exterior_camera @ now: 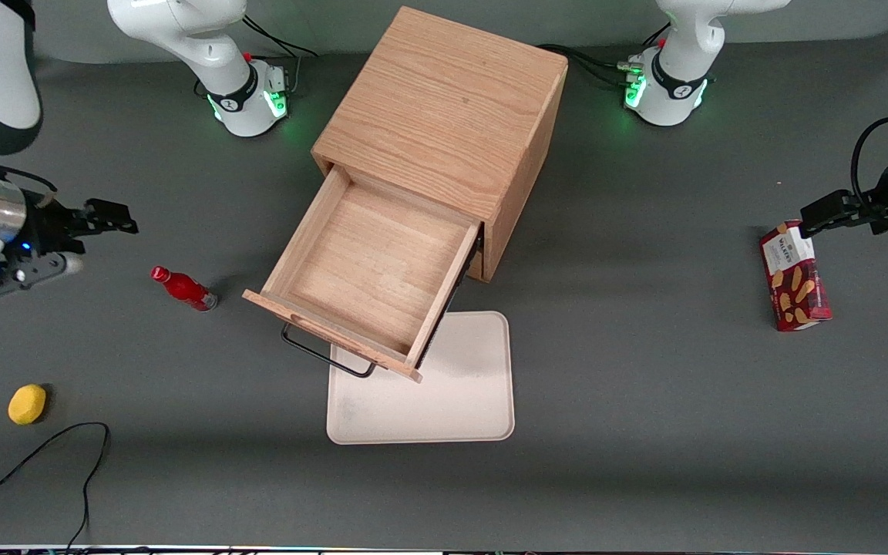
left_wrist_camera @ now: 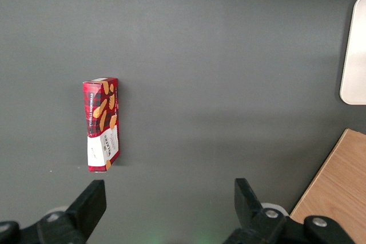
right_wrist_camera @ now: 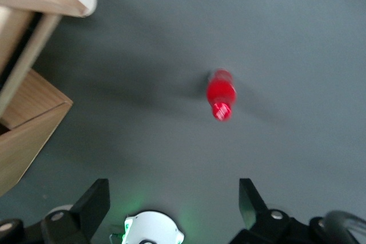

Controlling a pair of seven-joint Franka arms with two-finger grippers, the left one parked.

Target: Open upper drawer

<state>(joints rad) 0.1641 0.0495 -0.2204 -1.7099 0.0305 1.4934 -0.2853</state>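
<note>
Tool (exterior_camera: pixel 124 220) hangs spread and holding nothing above the worktop (exterior_camera: pixel 644 432), well apart from the upper drawer (exterior_camera: pixel 367 270).

Upper drawer stands pulled far out of the oak cabinet (exterior_camera: pixel 444 100), its shallow wooden box bare inside, its light wood front toward the front camera and its thin black wire handle (exterior_camera: pixel 321 356) just over the edge of a cream tray (exterior_camera: pixel 444 408) that lies on the worktop in front of the cabinet. Between drawer and tool a small red bottle (exterior_camera: pixel 183 289) stands upright; the wrist view shows it (right_wrist_camera: pixel 221 94) between the two spread fingers (right_wrist_camera: pixel 94 201). Nearer the front camera sits a yellow lemon-like ball (exterior_camera: pixel 27 404). A red biscuit box (exterior_camera: pixel 795 276) lies toward the parked arm's end.
</note>
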